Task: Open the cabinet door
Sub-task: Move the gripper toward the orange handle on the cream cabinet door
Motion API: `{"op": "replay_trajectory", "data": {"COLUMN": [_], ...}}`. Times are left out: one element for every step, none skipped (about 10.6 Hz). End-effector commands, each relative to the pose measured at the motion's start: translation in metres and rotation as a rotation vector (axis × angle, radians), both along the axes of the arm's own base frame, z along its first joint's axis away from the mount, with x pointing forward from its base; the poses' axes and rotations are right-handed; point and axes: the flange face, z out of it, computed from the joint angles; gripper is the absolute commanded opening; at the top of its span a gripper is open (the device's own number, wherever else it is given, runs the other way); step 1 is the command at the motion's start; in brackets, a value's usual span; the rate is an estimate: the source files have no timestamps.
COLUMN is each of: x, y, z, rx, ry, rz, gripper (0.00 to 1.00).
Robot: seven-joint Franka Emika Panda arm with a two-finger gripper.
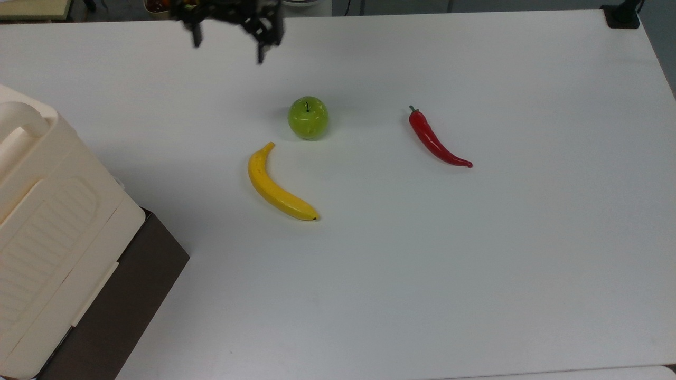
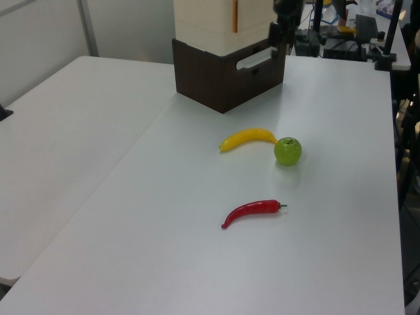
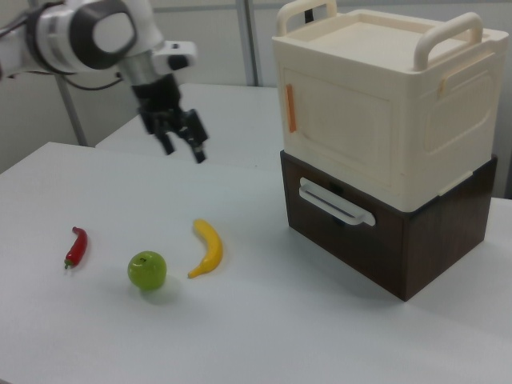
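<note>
At eleven o'clock of the apple in the top view, I see my gripper hanging above the table, fingers spread wide, empty. Door sits closed on the cabinet, three o'clock of the gripper in the right view.

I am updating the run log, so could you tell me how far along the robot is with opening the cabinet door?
Nothing looks done: the cabinet door sits flush and closed on the cream cabinet. In hand: the gripper hangs open and empty above the table, well clear of the door's orange handle. Left: reach the handle, grasp it, and swing the door open. The banana, apple and chili lie untouched.
</note>
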Motion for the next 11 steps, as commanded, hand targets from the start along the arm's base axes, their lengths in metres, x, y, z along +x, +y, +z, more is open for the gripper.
{"op": "replay_trajectory", "data": {"x": [0.034, 0.041, 0.048, 0.056, 0.062, 0.071, 0.078, 0.082, 0.084, 0.087, 0.089], "y": [-0.049, -0.060, -0.068, -0.074, -0.079, -0.080, -0.081, -0.089, -0.093, -0.095, -0.095], "z": [0.008, 0.009, 0.015, 0.018, 0.020, 0.015, 0.012, 0.011, 0.012, 0.005, 0.002], "rx": [-0.014, -0.028, -0.034, -0.031, -0.039, -0.066, -0.078, -0.084, -0.096, -0.116, -0.135], "ry": [-0.193, -0.250, -0.318, -0.382, -0.440, -0.490, -0.547, -0.601, -0.638, -0.637, -0.643], "rz": [-0.131, -0.136, -0.147, -0.168, -0.188, -0.185, -0.199, -0.232, -0.246, -0.237, -0.222], "gripper": [1.00, 1.00, 1.00, 1.00, 1.00, 1.00, 1.00, 1.00, 0.97, 0.91, 0.81]}}
